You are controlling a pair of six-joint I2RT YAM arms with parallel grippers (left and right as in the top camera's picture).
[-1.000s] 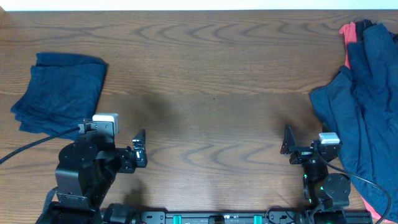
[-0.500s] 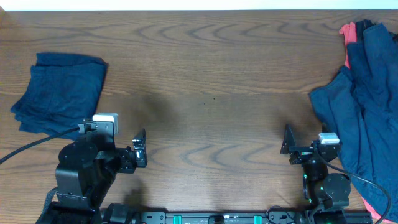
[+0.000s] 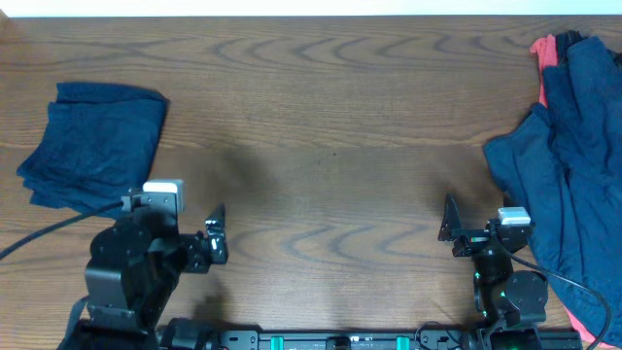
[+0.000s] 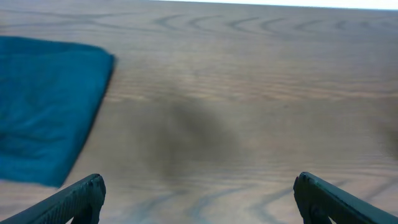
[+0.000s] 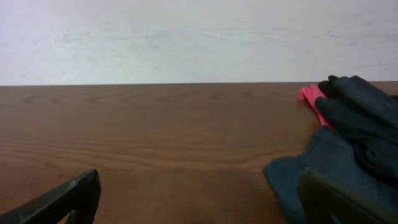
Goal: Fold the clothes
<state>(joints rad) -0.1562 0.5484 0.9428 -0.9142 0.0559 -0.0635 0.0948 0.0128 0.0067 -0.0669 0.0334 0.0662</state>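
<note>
A folded navy garment lies flat at the table's left, and its corner shows in the left wrist view. At the right edge, loose navy clothes lie in a heap with a coral-red piece at the far end; the right wrist view shows the heap and the red piece. My left gripper is open near the front edge, right of the folded garment, holding nothing. My right gripper is also open and empty, just left of the heap.
The brown wooden table runs to a white wall at the back. Cables trail from both wrists out to the sides. The heap hangs over the table's right edge.
The left arm has edged very slightly to the left. The right arm and all the clothes are unchanged.
</note>
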